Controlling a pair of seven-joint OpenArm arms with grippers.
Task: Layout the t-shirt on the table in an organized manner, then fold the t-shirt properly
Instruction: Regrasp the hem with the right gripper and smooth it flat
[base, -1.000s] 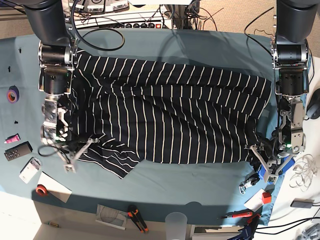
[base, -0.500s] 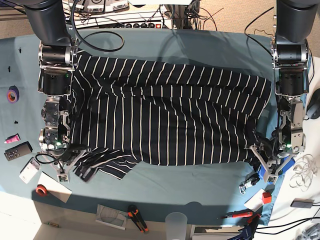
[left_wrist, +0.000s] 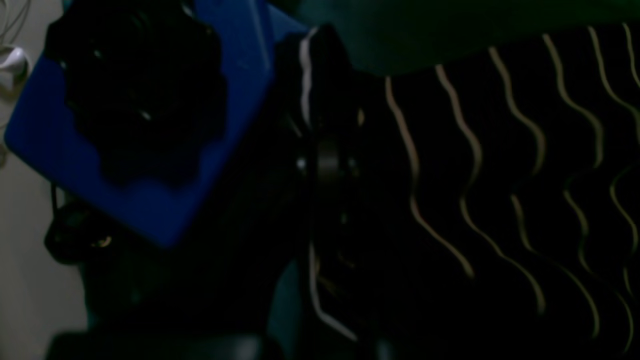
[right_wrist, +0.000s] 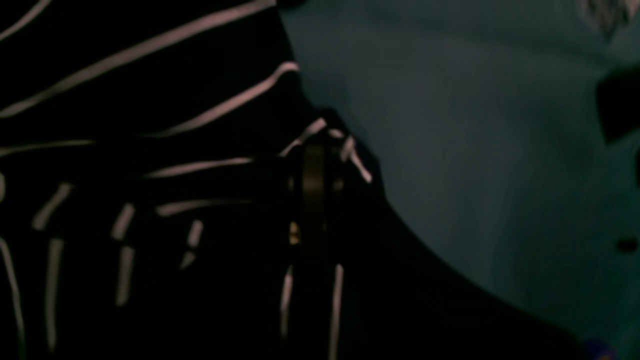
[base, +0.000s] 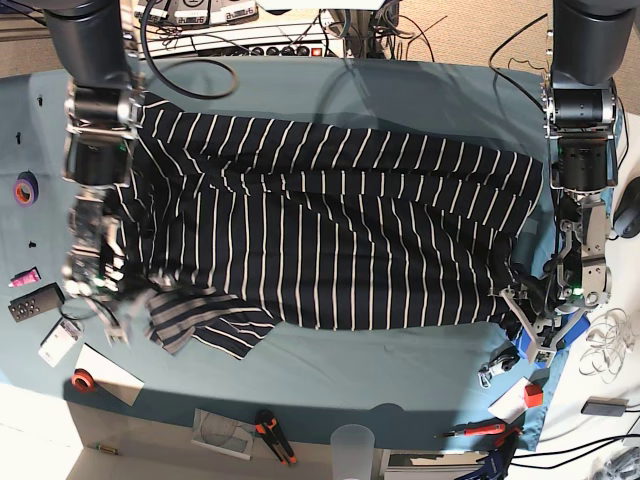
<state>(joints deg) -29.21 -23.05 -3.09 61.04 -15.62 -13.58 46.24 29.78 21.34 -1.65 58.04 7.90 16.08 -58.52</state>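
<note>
The dark t-shirt (base: 330, 230) with thin white stripes lies spread across the teal table (base: 400, 370), its lower left part bunched. In the base view my right gripper (base: 122, 316) is at the shirt's lower left corner, blurred, shut on the cloth. The right wrist view shows that gripper (right_wrist: 314, 165) pinching a striped fold at the shirt's edge, bare table (right_wrist: 475, 150) beside it. At the shirt's lower right edge, my left gripper (base: 530, 322) is shut on the cloth. The left wrist view shows this gripper (left_wrist: 325, 150) clamping a striped fold of the t-shirt (left_wrist: 500, 200).
A blue object (left_wrist: 135, 150) lies right beside the left gripper, also seen as the blue object (base: 528, 345) in the base view. Purple tape (base: 25, 188), a black remote (base: 35, 302), orange tape (base: 83, 380), pliers (base: 273, 436), a plastic cup (base: 352, 445) and a red block (base: 533, 396) line the edges.
My right gripper has shut on the shirt's lower left cloth and moved left, dragging that corner outward. The left arm has held still.
</note>
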